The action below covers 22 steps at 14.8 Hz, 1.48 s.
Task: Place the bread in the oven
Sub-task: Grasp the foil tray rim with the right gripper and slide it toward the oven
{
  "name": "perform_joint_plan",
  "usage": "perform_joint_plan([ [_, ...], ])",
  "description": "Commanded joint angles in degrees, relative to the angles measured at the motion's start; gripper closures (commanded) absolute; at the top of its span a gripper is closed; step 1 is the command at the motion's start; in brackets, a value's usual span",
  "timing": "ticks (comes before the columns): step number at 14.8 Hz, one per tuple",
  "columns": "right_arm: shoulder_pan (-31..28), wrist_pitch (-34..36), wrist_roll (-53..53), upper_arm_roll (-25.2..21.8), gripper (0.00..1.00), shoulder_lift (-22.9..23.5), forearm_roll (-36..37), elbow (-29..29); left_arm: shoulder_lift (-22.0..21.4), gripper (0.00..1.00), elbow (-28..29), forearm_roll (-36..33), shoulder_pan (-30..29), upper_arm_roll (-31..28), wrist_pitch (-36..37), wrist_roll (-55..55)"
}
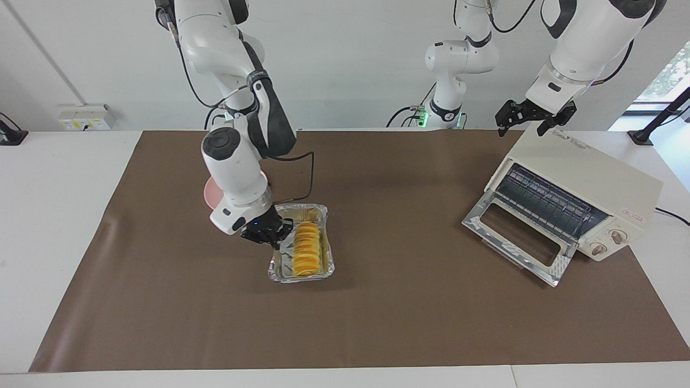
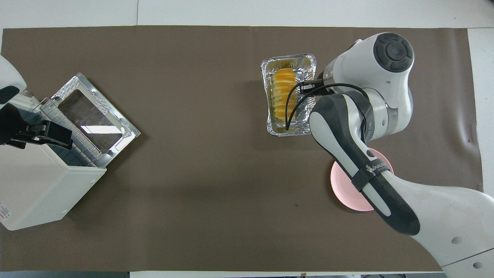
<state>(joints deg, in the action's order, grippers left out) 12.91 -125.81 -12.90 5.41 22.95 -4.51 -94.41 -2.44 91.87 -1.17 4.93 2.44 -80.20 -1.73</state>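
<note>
Right pincer [image 1: 280, 235] bends low beside the bread [image 1: 306, 249], grip unreadable; left pincer [image 1: 533, 116] waits open.

2 glossy white arms w/ dark grey joint caps & black padded sleeves. Black cables loop along both. Right gripper [image 1: 268, 235] black; left gripper [image 1: 533, 116] black too. Grey lettering on right forearm strap.

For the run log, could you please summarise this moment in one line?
right gripper: at foil tray edge | bread: in tray | oven: door open | left gripper: waiting above oven
</note>
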Motion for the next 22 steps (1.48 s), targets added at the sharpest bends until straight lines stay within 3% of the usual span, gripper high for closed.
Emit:
perform_joint_plan([
  [1,4.37,-1.44,-5.53,-0.22,1.0,2.36,-0.76,2.39,-1.25,0.0,1.03,-0.76,-0.53,0.37,0.04,0.24],
  [7,9.84,-6.46,-11.88,-0.22,1.0,5.88,-3.13,2.56,-1.25,0.0,1.03,-0.76,-0.53,0.37,0.13,0.24],
  [16,9.59,-10.15,-11.71,-0.22,1.0,7.38,-3.22,0.72,-1.25,0.0,0.94,-0.76,-0.01,0.46,0.13,0.24],
  [17,9.59,-10.07,-11.71,-0.22,0.91,7.38,-3.22,0.63,-1.25,0.0,0.94,-0.85,0.17,0.46,0.22,0.76],
  [18,9.67,-9.81,-11.8,-0.22,0.66,7.38,-3.22,0.54,-1.43,0.0,1.29,-0.76,0.08,0.46,1.26,0.5],
  [19,10.11,-9.89,-11.88,-0.22,0.3,7.38,-3.22,-0.16,-1.26,0.0,0.77,-0.68,0.43,0.63,0.84,0.76],
  [20,10.2,-10.07,-11.97,-0.22,0.03,7.2,-3.13,-1.03,-1.34,0.0,0.85,-0.67,0.52,0.89,0.57,0.42],
  [22,10.03,-8.32,-11.97,-0.22,0.0,6.85,-3.13,-0.43,-1.43,0.0,0.94,-0.67,0.08,0.81,1.09,0.24],
])
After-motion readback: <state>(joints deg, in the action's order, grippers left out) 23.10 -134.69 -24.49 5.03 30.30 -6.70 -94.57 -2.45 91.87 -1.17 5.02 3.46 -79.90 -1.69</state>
